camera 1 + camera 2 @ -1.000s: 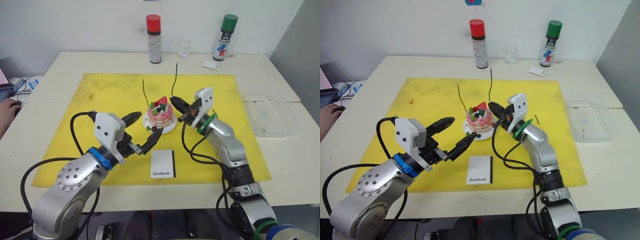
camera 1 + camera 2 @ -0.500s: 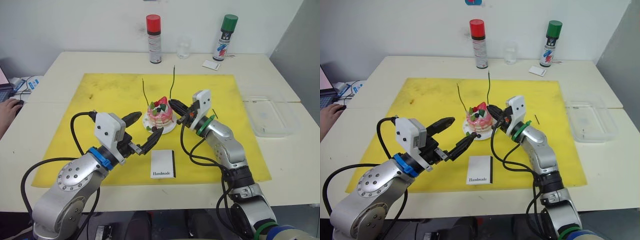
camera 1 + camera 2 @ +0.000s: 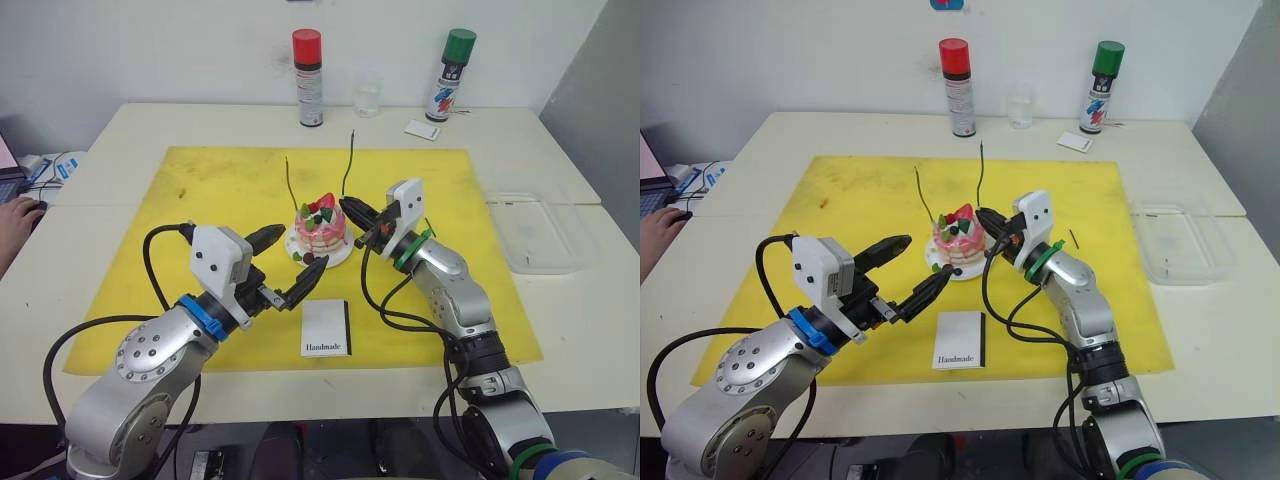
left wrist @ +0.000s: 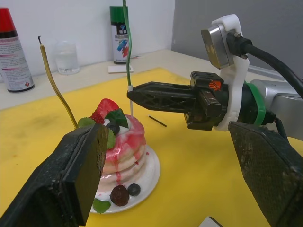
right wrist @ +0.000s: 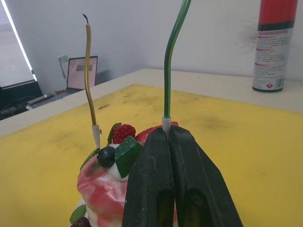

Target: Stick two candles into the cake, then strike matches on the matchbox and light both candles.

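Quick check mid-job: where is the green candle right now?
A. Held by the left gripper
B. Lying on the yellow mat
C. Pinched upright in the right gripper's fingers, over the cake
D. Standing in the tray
C: the right gripper is shut on the white base of the green candle, holding it upright above the cake; the left gripper is open and holds nothing.

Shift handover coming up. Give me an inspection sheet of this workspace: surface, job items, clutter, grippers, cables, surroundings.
Surface: white table with yellow mat.
Job's things: cake on its plate; first candle planted in it; second candle held upright at the cake's edge; matchbox on the mat; one match on the mat.
Clutter: two spray cans, glass, white card, clear tray.
Grippers: right gripper shut on second candle; left gripper open near the plate.
Cables: black, along both arms.
Surroundings: person's hand, laptop.
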